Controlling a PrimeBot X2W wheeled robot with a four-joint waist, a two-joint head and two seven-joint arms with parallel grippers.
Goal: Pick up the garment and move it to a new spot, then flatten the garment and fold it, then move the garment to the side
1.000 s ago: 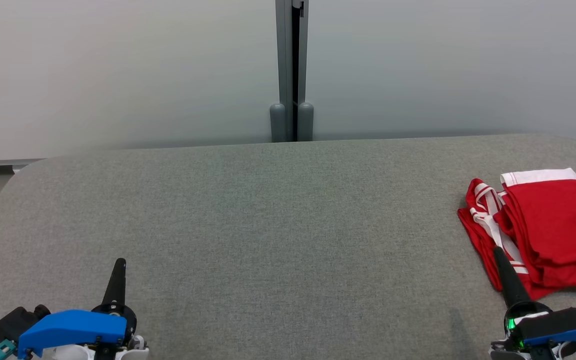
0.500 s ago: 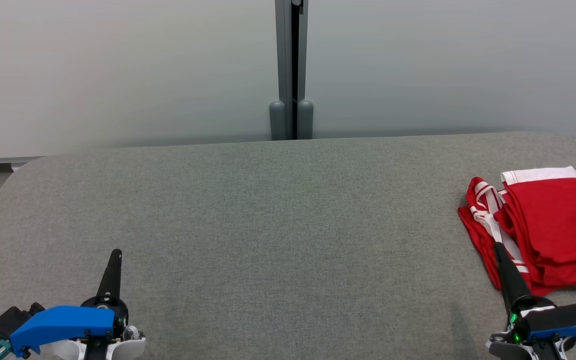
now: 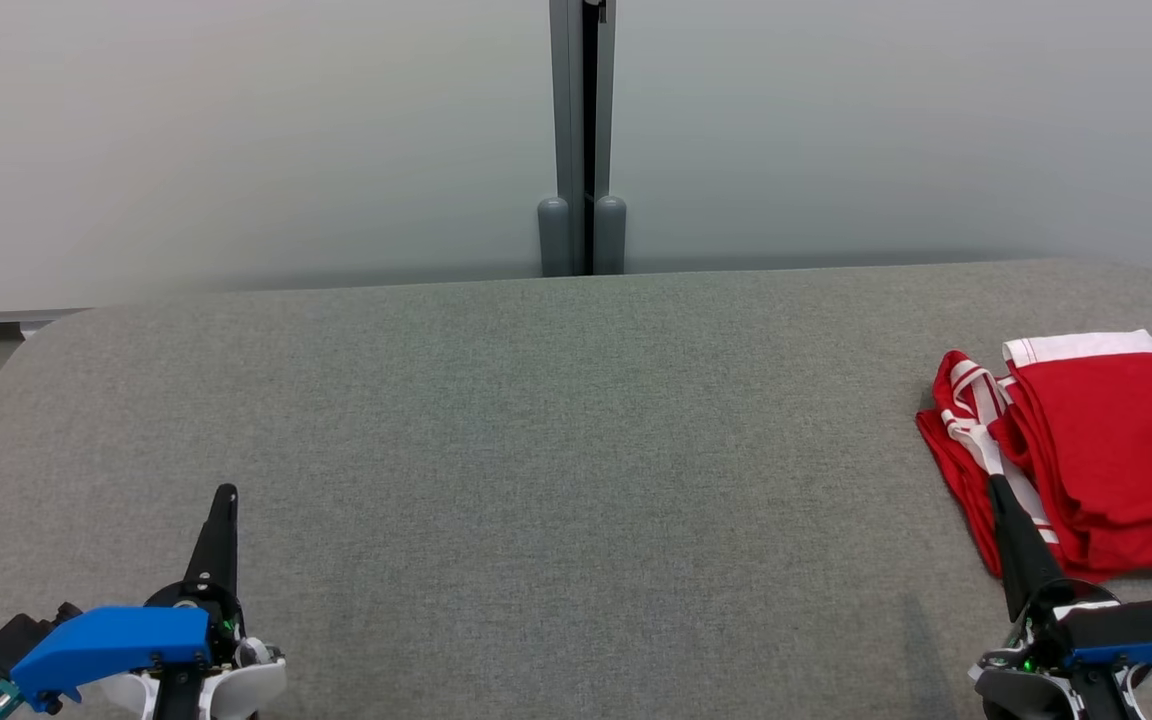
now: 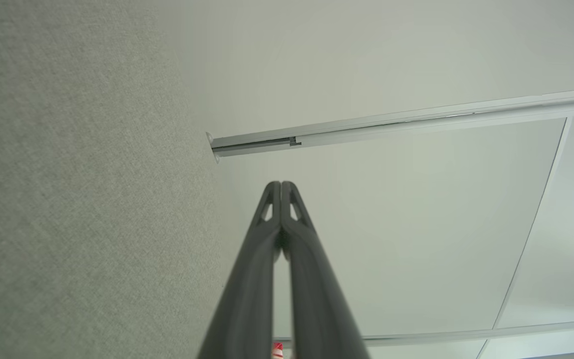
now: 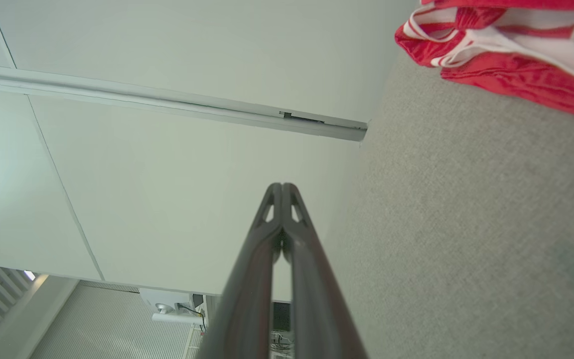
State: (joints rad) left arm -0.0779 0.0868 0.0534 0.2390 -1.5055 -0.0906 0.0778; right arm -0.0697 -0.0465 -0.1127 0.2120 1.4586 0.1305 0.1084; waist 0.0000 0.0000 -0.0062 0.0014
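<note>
Judging by the layout, the task is taken as near its end, so the risks are about undoing it. The grey padded surface (image 3: 576,450) comes first: the garment (image 3: 1106,450) is set far out to the side, close to the surface's rounded outer edge, and an outward nudge could slide it off. The garment is found ahead of and just outboard of the right gripper (image 3: 994,485), well apart from the left gripper (image 3: 226,492). In the head view the right tip overlaps the near striped hem. In the right wrist view a gap is seen between tip and cloth, so contact is not assumed. If that arm is swung outward or drawn back low, the loose hem could be snagged and the stack dragged open. Both grippers are seen closed tight, with nothing held.

Materials, big to small:
- **Surface:** woven grey upholstery, matte, slightly fuzzy, corners rounded.
- **Wall panels** (image 3: 236,130)**:** smooth and pale, split ahead by a grey vertical post (image 3: 583,140) with two rounded caps at its foot.
- **Garment:** thin red cloth with a slight sheen, a white band on the far edge and white stripes on the inboard side. The layers are bunched rather than crisp and are judged slippery.
- **Fingers** (image 5: 262,249)**:** long, dark, tapered and rigid-looking, with small cut-outs near the tips.
</note>
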